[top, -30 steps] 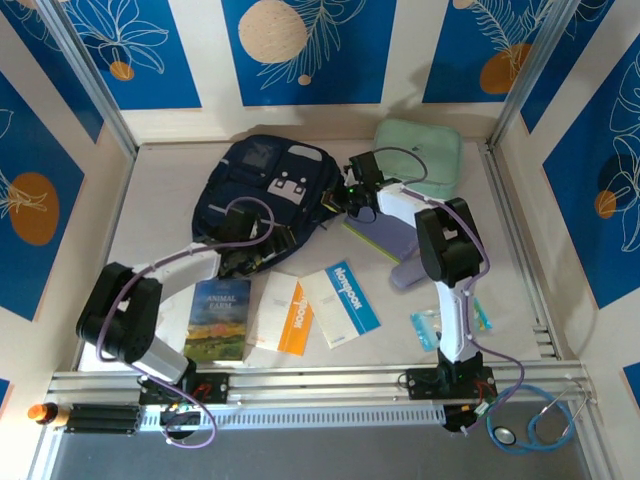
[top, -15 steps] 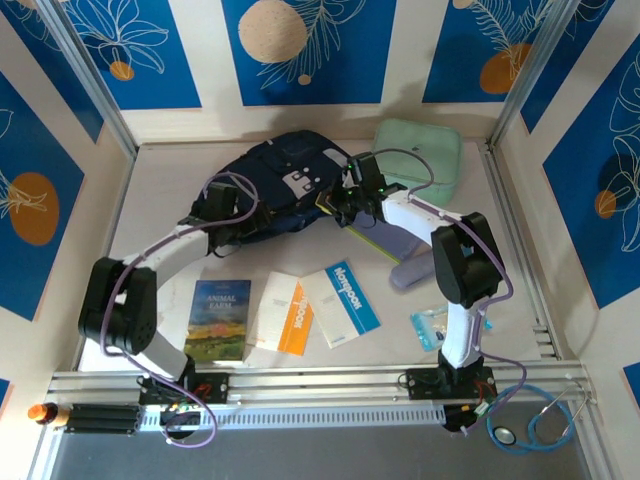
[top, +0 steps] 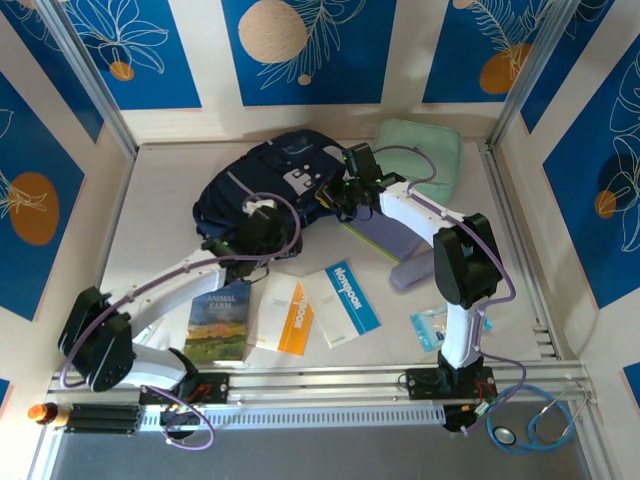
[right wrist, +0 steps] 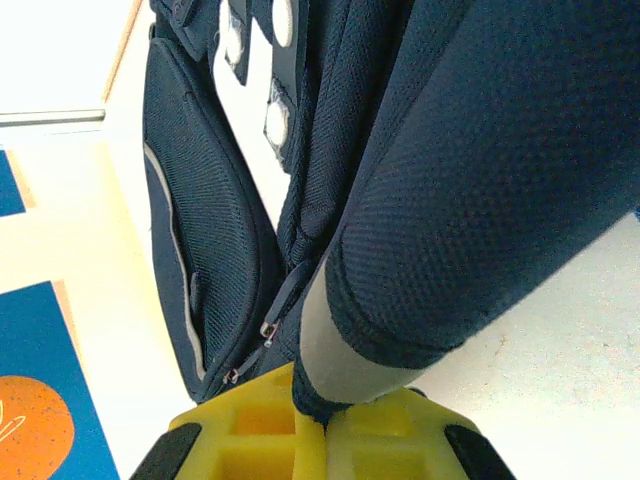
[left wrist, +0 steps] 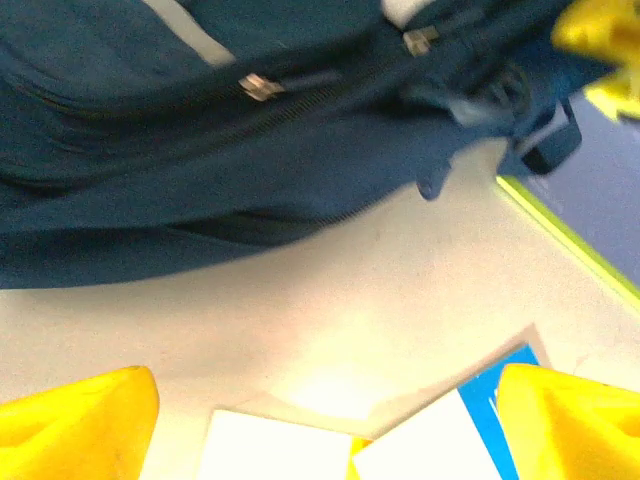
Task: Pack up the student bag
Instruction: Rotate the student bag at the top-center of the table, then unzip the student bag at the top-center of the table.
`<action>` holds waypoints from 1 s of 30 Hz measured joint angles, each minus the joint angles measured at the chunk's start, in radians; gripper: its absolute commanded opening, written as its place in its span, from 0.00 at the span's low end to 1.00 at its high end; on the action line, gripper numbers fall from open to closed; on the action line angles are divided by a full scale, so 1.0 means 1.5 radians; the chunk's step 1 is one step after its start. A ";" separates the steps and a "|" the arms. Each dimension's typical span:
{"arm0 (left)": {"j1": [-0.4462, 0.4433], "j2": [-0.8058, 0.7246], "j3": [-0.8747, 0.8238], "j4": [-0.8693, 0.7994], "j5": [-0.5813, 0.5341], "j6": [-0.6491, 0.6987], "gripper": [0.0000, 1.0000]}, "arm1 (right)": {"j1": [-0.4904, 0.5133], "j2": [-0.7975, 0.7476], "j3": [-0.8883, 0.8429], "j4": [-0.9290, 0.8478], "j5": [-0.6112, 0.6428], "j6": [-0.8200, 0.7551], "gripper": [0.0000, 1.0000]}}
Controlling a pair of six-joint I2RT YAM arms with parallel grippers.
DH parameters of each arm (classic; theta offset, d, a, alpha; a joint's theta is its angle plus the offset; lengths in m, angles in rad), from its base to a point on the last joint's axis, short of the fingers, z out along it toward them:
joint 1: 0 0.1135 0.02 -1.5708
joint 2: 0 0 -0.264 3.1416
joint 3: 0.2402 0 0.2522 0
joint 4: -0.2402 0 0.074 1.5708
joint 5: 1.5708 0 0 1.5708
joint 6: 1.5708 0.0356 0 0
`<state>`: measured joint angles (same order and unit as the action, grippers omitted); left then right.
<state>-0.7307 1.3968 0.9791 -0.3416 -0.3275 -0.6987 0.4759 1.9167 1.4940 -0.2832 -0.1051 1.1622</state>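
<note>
The student bag (top: 262, 180), dark navy with white patches and a pale stripe, stands tipped up on its side at the back of the table. My right gripper (top: 345, 192) is at its right end, shut on a padded dark strap of the bag (right wrist: 470, 190); its yellow fingers (right wrist: 250, 430) pinch the strap's end. My left gripper (top: 256, 225) hovers just in front of the bag's near edge, open. Its yellow fingertips (left wrist: 80, 425) stand wide apart over bare table, nothing between them. The bag's zippers (left wrist: 258, 87) show in the left wrist view.
A mint-green zip case (top: 420, 152) lies behind the right arm. A purple notebook (top: 385, 238) with a lime edge sits right of the bag. In front lie an Animal Farm book (top: 220, 320), two booklets (top: 285, 315) (top: 345, 300) and a small packet (top: 428, 326).
The bag went from lying flat to tipped up on its side, pulled by the right gripper. The left gripper rose and turned, staying by the bag's near edge.
</note>
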 measured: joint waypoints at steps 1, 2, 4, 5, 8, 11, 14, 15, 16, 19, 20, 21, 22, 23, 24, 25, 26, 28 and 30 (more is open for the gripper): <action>-0.009 0.023 0.011 0.001 -0.005 -0.001 0.84 | -0.001 0.000 0.002 -0.002 -0.004 0.002 0.00; -0.014 0.047 0.022 0.005 -0.010 -0.002 0.84 | -0.001 0.000 0.002 -0.002 -0.009 0.003 0.00; -0.019 0.083 0.031 0.027 -0.011 -0.005 0.79 | -0.004 0.000 0.002 0.000 -0.024 0.007 0.00; -0.020 0.100 0.033 0.043 -0.011 -0.007 0.75 | -0.006 0.000 0.002 0.001 -0.032 0.009 0.00; -0.022 0.147 0.042 0.079 -0.013 -0.015 0.70 | -0.014 0.000 0.001 0.010 -0.062 0.017 0.00; -0.022 0.186 0.067 0.097 -0.021 -0.020 0.64 | -0.020 0.000 0.001 0.019 -0.084 0.029 0.00; -0.022 0.217 0.099 0.114 -0.033 -0.021 0.57 | -0.022 0.000 0.001 0.022 -0.098 0.037 0.00; -0.022 0.223 0.107 0.118 -0.037 -0.021 0.54 | -0.022 0.000 0.001 0.022 -0.100 0.039 0.00; -0.023 0.229 0.118 0.119 -0.044 -0.024 0.52 | -0.022 0.000 0.001 0.023 -0.103 0.041 0.00; -0.025 0.247 0.141 0.118 -0.065 -0.037 0.49 | -0.023 0.000 0.001 0.023 -0.108 0.047 0.00; -0.027 0.252 0.147 0.118 -0.072 -0.039 0.49 | -0.023 0.000 0.001 0.023 -0.108 0.048 0.00; -0.029 0.257 0.152 0.116 -0.082 -0.042 0.48 | -0.024 0.000 0.001 0.023 -0.108 0.049 0.00; -0.031 0.259 0.155 0.113 -0.093 -0.042 0.46 | -0.024 0.000 0.001 0.023 -0.110 0.052 0.00; -0.033 0.262 0.160 0.110 -0.104 -0.046 0.44 | -0.024 0.000 0.001 0.023 -0.112 0.054 0.00; -0.034 0.264 0.164 0.107 -0.113 -0.049 0.43 | -0.025 0.000 0.001 0.023 -0.113 0.057 0.00; -0.036 0.266 0.170 0.102 -0.125 -0.052 0.41 | -0.025 0.000 0.001 0.024 -0.116 0.059 0.00; -0.036 0.269 0.176 0.097 -0.136 -0.056 0.40 | -0.025 0.000 0.001 0.024 -0.118 0.062 0.00; -0.036 0.274 0.187 0.093 -0.153 -0.060 0.38 | -0.026 0.000 0.001 0.024 -0.120 0.064 0.00; -0.036 0.280 0.196 0.089 -0.165 -0.060 0.37 | -0.027 0.000 0.001 0.024 -0.123 0.066 0.00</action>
<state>-0.7841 1.8172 1.2732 -0.2089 -0.5743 -0.7883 0.4358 1.9167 1.4960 -0.2478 -0.2893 1.2617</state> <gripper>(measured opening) 0.382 0.056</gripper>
